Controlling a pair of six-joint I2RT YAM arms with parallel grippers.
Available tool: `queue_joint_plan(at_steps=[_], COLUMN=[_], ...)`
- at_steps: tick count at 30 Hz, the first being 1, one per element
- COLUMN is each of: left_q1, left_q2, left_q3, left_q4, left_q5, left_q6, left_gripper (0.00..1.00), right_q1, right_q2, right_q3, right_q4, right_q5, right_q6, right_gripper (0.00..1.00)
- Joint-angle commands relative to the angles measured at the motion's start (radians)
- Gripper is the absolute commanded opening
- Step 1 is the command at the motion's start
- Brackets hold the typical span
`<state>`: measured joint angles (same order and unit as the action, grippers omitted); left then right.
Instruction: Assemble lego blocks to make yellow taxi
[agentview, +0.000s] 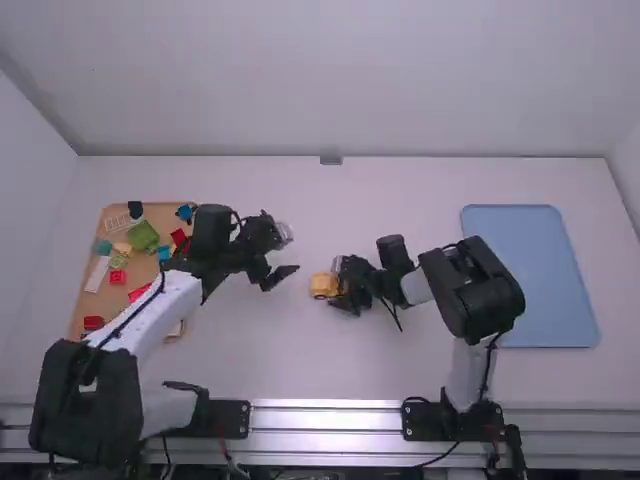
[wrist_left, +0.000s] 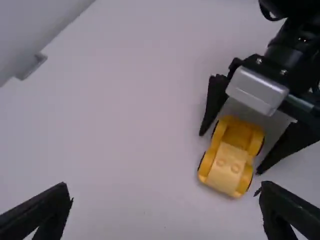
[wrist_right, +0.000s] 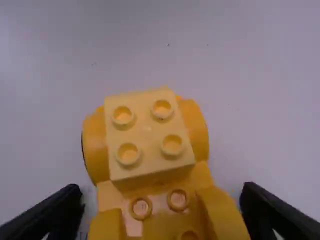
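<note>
The yellow car base (agentview: 323, 286) stands on the table near its middle, a lighter yellow block (wrist_right: 147, 132) attached on one end of it. My right gripper (agentview: 350, 288) is at the car; in the right wrist view my right gripper (wrist_right: 160, 212) has its fingers apart, one on each side of the car base (wrist_right: 150, 200), with gaps between. My left gripper (agentview: 280, 272) is over the table to the left of the car. Open and holding nothing, my left gripper (wrist_left: 167, 205) faces the car (wrist_left: 231, 155) in the left wrist view.
At the far left lies a tan tray (agentview: 150, 275) with several coloured blocks, partly under the left arm. A blue tray (agentview: 530, 275) lies at the right. The two grippers are close together, with only a short gap between them.
</note>
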<state>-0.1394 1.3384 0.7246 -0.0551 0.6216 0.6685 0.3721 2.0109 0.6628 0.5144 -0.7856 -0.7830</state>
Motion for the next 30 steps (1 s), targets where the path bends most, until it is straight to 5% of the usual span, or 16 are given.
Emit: queue_joint_plan(at_steps=[1,2,9,12,17,23,30], left_q1=[0.000,0.001,0.010,0.034,0.105,0.223,0.245], left_q2=[-0.027,-0.031,-0.046,-0.063,-0.108,-0.196,-0.401], left_q3=[0.003,0.003,0.004,0.004,0.004,0.004,0.004], left_q4=[-0.018,-0.025,-0.009,-0.009,-0.027,-0.125,-0.278], left_q5=[-0.012,-0.010,-0.014,-0.014,-0.054,-0.343,-0.654], left_q6=[-0.026,-0.032,-0.168,-0.227,-0.438,-0.777,-0.961], left_gripper=[0.99,0.99,0.99,0.99,0.99,0.99,0.99], right_q1=[0.000,0.000,0.006,0.006,-0.016,-0.019,-0.019], right_q2=[-0.046,-0.082,-0.362,-0.472,-0.568,-0.585,-0.585], right_q3=[0.020,0.034,0.158,0.203,0.208,0.208,0.208], right_q4=[-0.057,-0.130,-0.669,-0.788,-0.782,-0.778,-0.571], right_q5=[0.008,0.025,0.231,0.300,0.311,0.264,0.060], right_q6=[0.015,0.002,-0.155,-0.164,-0.164,-0.077,0.045], right_gripper=[0.92,1.00,0.99,0.99,0.99,0.99,0.99])
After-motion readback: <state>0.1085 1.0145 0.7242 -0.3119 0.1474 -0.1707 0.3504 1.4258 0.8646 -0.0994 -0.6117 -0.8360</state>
